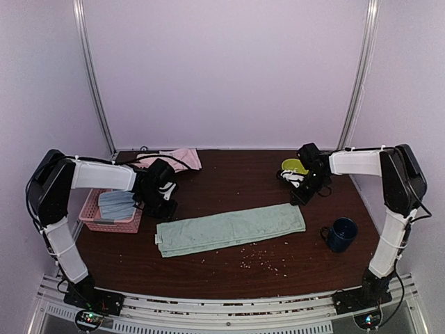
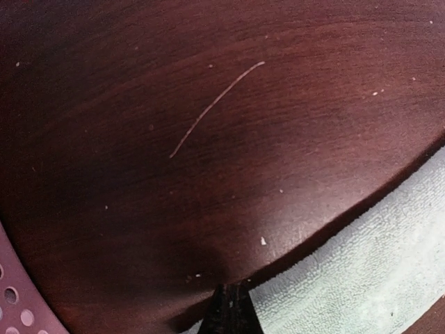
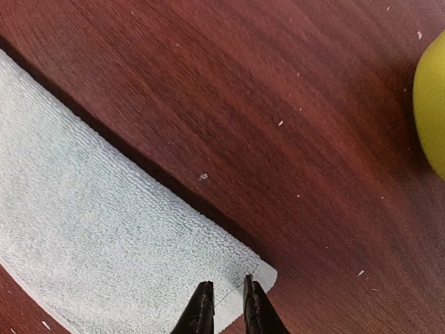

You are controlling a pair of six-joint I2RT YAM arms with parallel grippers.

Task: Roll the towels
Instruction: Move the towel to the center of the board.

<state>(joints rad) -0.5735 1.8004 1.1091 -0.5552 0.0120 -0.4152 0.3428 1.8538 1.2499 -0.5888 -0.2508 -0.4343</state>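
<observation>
Towels numbered at least three. The sage green towel (image 1: 229, 229) lay flat in a long folded strip, its long axis running from the left gripper (image 2: 228, 309) to the right gripper (image 3: 226, 306). The left fingers were pressed together at its edge; whether they pinched cloth was unclear. The right fingers stood narrowly apart over its corner, holding nothing. The pale pink towel (image 1: 179, 158) lay behind the left fingers, with one pink basket (image 1: 90, 209) beside them. One yellow-green bowl (image 1: 294, 167) and one navy mug (image 1: 342, 234) sat near the right fingers.

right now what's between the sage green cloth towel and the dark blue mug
Only bare wooden table separates the sage green cloth towel and dark blue mug, in the top view.
</observation>
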